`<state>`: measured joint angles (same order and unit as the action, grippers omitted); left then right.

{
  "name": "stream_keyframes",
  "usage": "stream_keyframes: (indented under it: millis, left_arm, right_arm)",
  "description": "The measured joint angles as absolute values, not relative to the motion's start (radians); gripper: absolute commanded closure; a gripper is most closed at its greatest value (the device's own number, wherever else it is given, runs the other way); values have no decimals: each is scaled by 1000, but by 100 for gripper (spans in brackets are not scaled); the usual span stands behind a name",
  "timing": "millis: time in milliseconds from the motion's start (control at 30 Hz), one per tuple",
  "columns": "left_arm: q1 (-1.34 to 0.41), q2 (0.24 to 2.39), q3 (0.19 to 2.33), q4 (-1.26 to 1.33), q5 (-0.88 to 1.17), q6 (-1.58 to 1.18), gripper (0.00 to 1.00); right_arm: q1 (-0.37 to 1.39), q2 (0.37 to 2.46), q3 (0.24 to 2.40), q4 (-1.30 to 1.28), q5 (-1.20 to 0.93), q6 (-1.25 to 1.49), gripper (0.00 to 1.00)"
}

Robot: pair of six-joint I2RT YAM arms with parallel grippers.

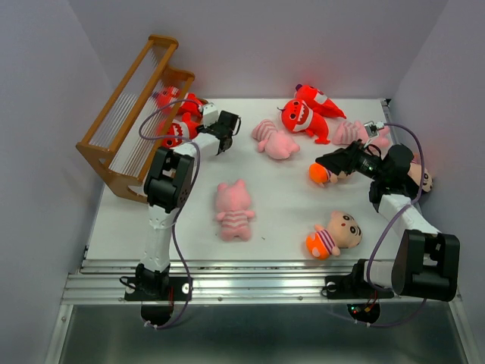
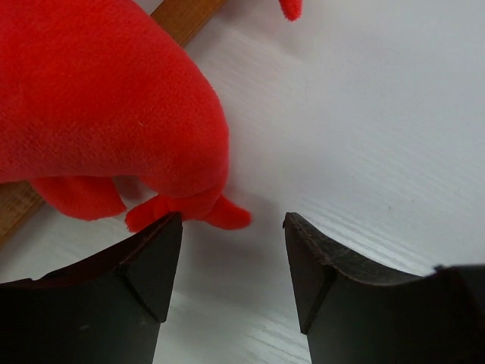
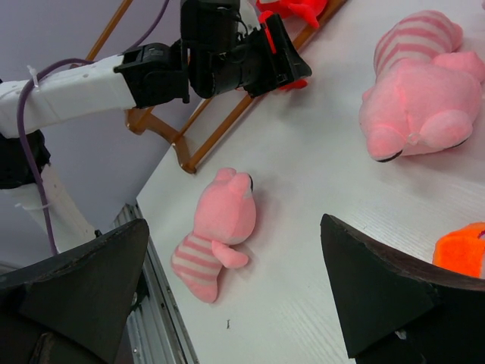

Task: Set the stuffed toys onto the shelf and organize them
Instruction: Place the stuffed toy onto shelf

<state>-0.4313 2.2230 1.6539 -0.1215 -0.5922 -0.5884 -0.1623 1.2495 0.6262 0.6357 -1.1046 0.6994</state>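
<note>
The brown wooden shelf (image 1: 125,133) stands at the far left. Two red monsters (image 1: 179,114) lie against its lower tier. My left gripper (image 1: 217,135) is open and empty just beside them; in the left wrist view its open gripper (image 2: 233,227) is next to a red monster (image 2: 106,98) by a shelf bar (image 2: 186,15). My right gripper (image 1: 333,163) is open over a boy doll's orange bottom (image 1: 318,174). Pink pigs lie at centre (image 1: 233,208), at the back (image 1: 274,139) and at the far right (image 1: 356,133). Two more red monsters (image 1: 307,112) lie at the back.
A second boy doll (image 1: 333,233) lies at the front right, a third (image 1: 422,177) behind my right arm. The right wrist view shows the centre pig (image 3: 220,212), the back pig (image 3: 420,83), the left arm (image 3: 151,72) and the shelf foot (image 3: 186,155). Grey walls enclose the table.
</note>
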Motion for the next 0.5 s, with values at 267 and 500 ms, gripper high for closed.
stream_keyframes:
  millis: [267, 500]
  left_arm:
    - [-430, 2277, 1726, -213, -664, -646, 34]
    - [-424, 2277, 1736, -229, -677, -654, 34]
  right_arm:
    - [-162, 1250, 626, 636, -1108, 699, 0]
    - [-162, 1250, 626, 636, -1108, 698, 0]
